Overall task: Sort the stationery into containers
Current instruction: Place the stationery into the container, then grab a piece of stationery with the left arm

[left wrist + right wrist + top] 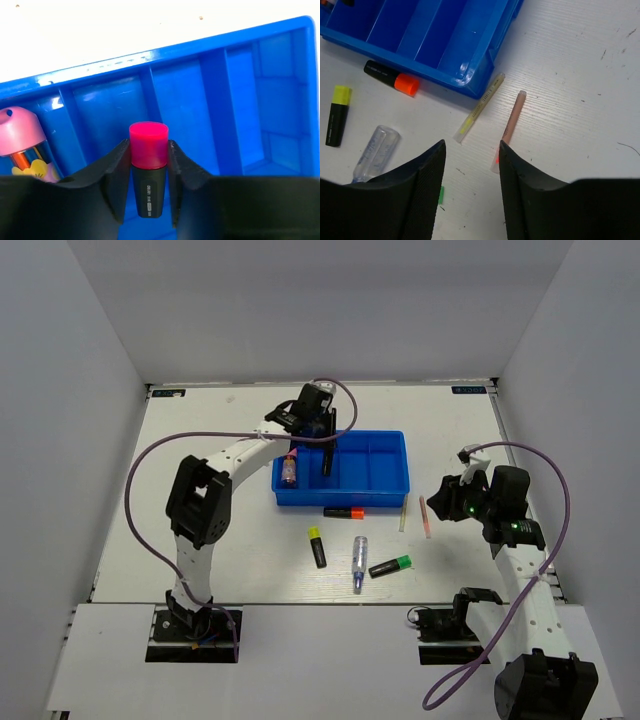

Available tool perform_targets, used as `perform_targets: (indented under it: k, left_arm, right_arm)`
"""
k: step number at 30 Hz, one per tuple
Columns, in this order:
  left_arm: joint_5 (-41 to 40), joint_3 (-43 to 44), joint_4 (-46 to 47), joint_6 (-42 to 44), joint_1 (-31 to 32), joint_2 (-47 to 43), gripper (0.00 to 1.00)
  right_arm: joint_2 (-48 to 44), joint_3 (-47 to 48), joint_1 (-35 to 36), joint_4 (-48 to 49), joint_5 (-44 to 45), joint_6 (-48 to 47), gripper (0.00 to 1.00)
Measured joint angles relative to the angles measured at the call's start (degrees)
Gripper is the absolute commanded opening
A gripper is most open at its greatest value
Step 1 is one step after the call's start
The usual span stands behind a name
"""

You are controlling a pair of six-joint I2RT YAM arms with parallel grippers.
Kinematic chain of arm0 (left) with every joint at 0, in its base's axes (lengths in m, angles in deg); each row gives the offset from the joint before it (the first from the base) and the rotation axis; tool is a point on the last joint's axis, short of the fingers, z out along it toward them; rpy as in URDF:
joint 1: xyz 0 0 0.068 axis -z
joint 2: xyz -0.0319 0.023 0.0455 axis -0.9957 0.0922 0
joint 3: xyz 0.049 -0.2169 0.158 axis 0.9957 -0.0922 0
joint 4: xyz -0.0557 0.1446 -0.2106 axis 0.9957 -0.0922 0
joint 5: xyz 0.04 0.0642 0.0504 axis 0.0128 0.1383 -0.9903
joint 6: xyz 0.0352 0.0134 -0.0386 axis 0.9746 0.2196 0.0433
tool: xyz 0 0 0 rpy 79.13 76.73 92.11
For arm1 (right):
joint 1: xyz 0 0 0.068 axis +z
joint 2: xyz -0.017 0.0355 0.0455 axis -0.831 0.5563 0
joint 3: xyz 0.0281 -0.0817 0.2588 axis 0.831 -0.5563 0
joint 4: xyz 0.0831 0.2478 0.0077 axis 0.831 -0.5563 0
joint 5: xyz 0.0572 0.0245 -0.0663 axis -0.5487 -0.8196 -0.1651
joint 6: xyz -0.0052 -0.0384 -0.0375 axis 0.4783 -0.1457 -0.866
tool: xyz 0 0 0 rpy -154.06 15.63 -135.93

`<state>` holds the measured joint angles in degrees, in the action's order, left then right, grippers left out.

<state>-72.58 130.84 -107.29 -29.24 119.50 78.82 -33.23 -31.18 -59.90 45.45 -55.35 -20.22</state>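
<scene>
My left gripper (pixel 328 445) hangs over the blue tray (pixel 300 498), opening around a pink-capped highlighter (pixel 148 165) between both fingers above a middle compartment of the tray (pixel 150 55). A pink-capped glue stick (pixel 290 472) lies in the left compartment. My right gripper (pixel 471 150) is open and low over the table, right of the tray (pixel 440 72). A pink stick (pixel 512 120) ends beside its right finger, and a pale-yellow stick (pixel 480 106) lies just ahead. On the table lie orange (pixel 343 512), yellow (pixel 317 547) and green (pixel 392 566) highlighters and a clear pen (pixel 358 563).
White walls close in the table at the back and on both sides. The left arm arches over the table's left half with its purple cable looping above. The right arm's cable loops off the table's near right corner.
</scene>
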Motion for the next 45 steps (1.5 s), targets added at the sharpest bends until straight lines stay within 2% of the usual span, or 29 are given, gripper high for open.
perform_targets:
  k: [2, 3, 9, 10, 11, 12, 13, 14, 16, 17, 18, 19, 20, 22, 23, 25, 27, 30, 33, 38, 45]
  left_arm:
    - [-1.07, -0.04, -0.11, 0.83, 0.42, 0.37, 0.56]
    - [-1.44, -0.13, -0.15, 1.14, 0.59, 0.39, 0.66]
    - [-3.21, -0.17, -0.37, 2.54, 1.01, 0.39, 0.70]
    - [-3.30, -0.13, -0.61, 2.78, 1.09, 0.35, 0.66]
    - [-3.39, -0.13, -0.81, 2.97, 1.20, 0.24, 0.59]
    - [-3.43, -0.13, -1.01, 3.08, 1.25, 0.11, 0.48]
    - [-3.56, -0.13, -1.22, 3.21, 1.40, -0.20, 0.30]
    - [-4.00, -0.42, -1.36, 3.08, 1.81, -0.83, 0.22]
    - [-5.35, -2.84, -1.95, 3.72, 3.23, -3.89, 0.08]
    - [-6.21, -4.72, -2.21, 3.43, 4.44, -6.05, 0.07]
    - [-7.54, -7.02, -2.60, 3.21, 5.92, -8.83, 0.07]
    - [-8.63, -9.86, -3.72, 2.43, 8.20, -12.44, 0.21]
    - [-10.19, -12.04, -4.63, 1.68, 10.47, -15.43, 0.35]
    - [-13.66, -16.57, -7.69, -2.43, 16.04, -21.94, 0.38]
    - [-15.50, -18.49, -9.07, -4.70, 18.84, -24.63, 0.46]
    - [-19.32, -22.73, -11.63, -9.75, 23.50, -28.87, 0.56]
    - [-23.37, -27.32, -13.53, -15.21, 26.75, -31.69, 0.61]
    - [-29.66, -32.89, -16.85, -23.80, 29.57, -32.28, 0.62]
    - [-34.21, -33.66, -19.65, -30.05, 30.27, -29.44, 0.64]
    - [-38.12, -33.35, -19.45, -34.95, 30.25, -24.28, 0.66]
    - [-37.88, -33.03, -15.91, -38.29, 30.29, -18.45, 0.66]
  right_arm:
    - [0.00, -0.04, 0.00, 0.00, -0.02, -0.20, 0.52]
    - [0.02, -0.04, 0.00, 0.00, -0.02, -0.20, 0.52]
    - [0.02, -0.07, 0.00, 0.00, -0.20, -0.20, 0.55]
    - [0.02, -0.07, 0.00, 0.00, -0.22, -0.22, 0.55]
    - [0.02, -0.04, 0.00, 0.00, -0.26, -0.22, 0.41]
    - [0.02, -0.07, 0.00, 0.00, -0.26, -0.61, 0.30]
    - [0.02, -0.07, -0.02, -0.02, -0.35, -0.79, 0.19]
    - [0.00, -0.07, -0.04, -0.07, -0.42, -0.83, 0.00]
    - [-0.02, -0.09, -0.04, -0.24, -0.55, -1.16, 0.00]
    - [-0.02, -0.15, -0.07, -0.42, -0.66, -1.38, 0.03]
    - [-0.04, -0.24, -0.07, -0.55, -0.74, -1.64, 0.15]
    - [-0.04, -0.33, -0.09, -0.76, -1.25, -2.47, 0.31]
    - [-0.02, -0.39, -0.09, -1.16, -2.25, -4.39, 0.56]
    - [-0.02, -0.42, -0.09, -1.81, -4.52, -6.27, 0.67]
    - [0.04, -0.42, -0.09, -2.29, -6.16, -7.98, 0.72]
    - [0.33, -0.42, -0.09, -3.28, -9.11, -10.69, 0.72]
    - [0.83, -0.42, -0.09, -4.17, -11.87, -12.87, 0.72]
    - [1.84, -0.42, -0.09, -4.61, -14.21, -14.49, 0.72]
    - [2.25, -0.42, -0.09, -5.16, -15.30, -15.02, 0.70]
    - [2.25, -0.42, -0.09, -5.53, -15.87, -15.23, 0.70]
    - [2.23, -0.42, -0.09, -5.55, -15.85, -15.21, 0.70]
